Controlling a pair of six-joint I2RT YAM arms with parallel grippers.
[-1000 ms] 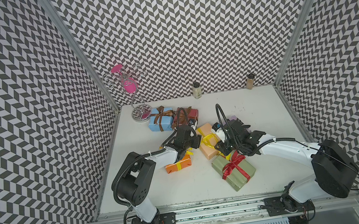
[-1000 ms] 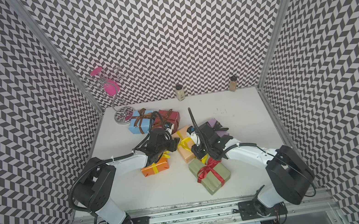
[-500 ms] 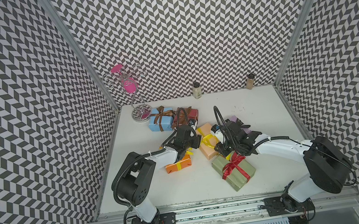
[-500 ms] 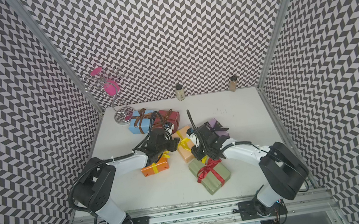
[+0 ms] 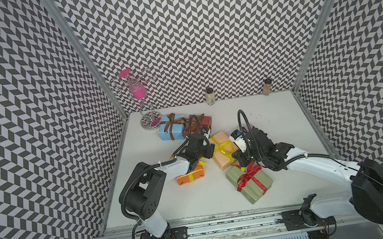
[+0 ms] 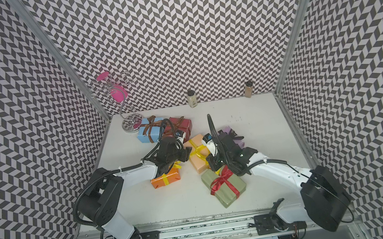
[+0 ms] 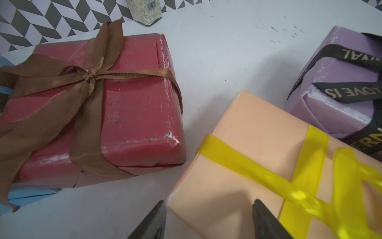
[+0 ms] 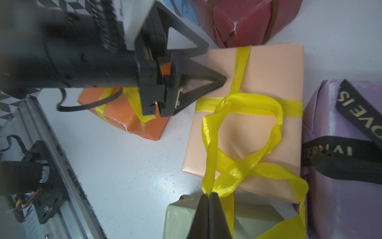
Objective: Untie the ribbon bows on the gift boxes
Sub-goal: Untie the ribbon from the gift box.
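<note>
Yellow ribbon [image 8: 241,165] on the peach box [image 8: 268,68], mid-table between the orange box [image 8: 124,115] and lilac box [image 8: 341,196], was pinched between the closed fingers of the right gripper [image 8: 208,196]. The left gripper [image 7: 208,219] stood open, empty, at that box's edge.

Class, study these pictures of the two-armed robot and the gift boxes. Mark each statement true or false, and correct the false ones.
1. The right tool is shut on the shiny yellow ribbon of the peach paper-wrapped box. True.
2. The left tool is shut on that same ribbon. False: its jaws stand apart over the peach box's corner, away from the ribbon.
3. The olive green paper-wrapped box carries a tied red ribbon bow. True.
4. The lilac paper-wrapped box wears a red ribbon. False: it wears a black lettered ribbon.
</note>
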